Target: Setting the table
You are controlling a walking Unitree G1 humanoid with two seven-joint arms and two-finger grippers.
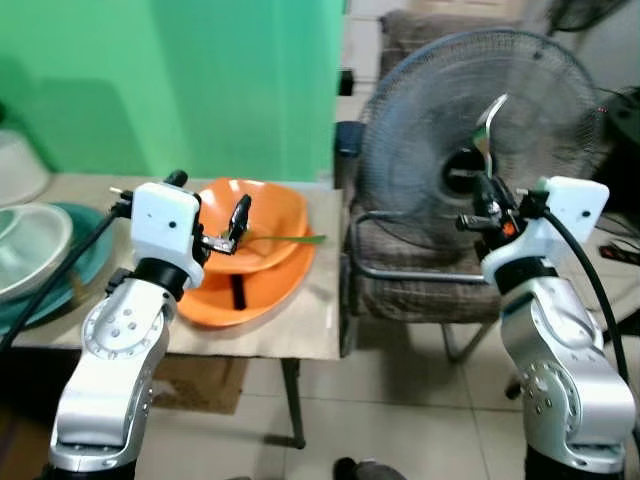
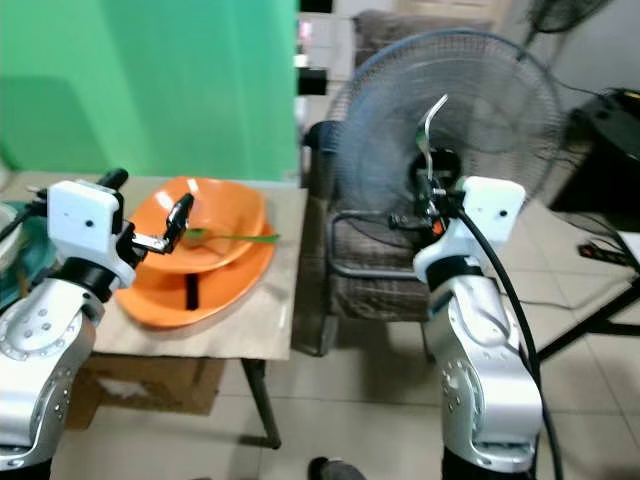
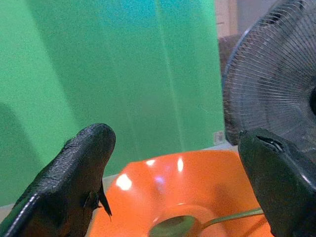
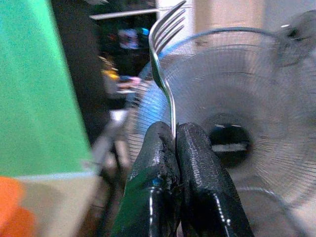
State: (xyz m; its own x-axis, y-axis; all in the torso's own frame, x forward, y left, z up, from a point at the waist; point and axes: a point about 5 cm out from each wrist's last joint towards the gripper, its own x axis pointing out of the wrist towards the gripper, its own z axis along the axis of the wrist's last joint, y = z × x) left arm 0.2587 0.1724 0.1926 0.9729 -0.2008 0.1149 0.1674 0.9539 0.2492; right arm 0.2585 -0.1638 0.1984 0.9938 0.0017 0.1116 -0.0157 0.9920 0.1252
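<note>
The right gripper (image 4: 176, 129) had its fingers (image 4: 153, 168) clenched on the handle of a metal fork (image 4: 164, 74), held in the air off the worktop's right edge. The fork stood nearly upright, its long axis vertical, tines at the top curving toward the robot's right. Directly behind it stood a large pedestal fan (image 1: 480, 150), its grille close to the fork, and behind and beneath the fan an armchair (image 1: 400, 280).

The left gripper (image 1: 236, 225) hovered over two stacked orange bowls (image 1: 255, 255) with its fingers (image 3: 74, 173) spread and nothing between them. A green spoon (image 1: 285, 240) lay in the upper bowl, bowl end inside, handle running across the rim and pointing toward the worktop's right edge.

The worktop (image 1: 300, 330) carried the bowls near its right front corner; bare surface remained in front of them and along the right edge. A stack of pale and teal dishes (image 1: 35, 250) sat at its far left. A green wall (image 1: 200, 80) closed off the back. Tiled floor (image 1: 400, 420) lay open in front of worktop and armchair.
</note>
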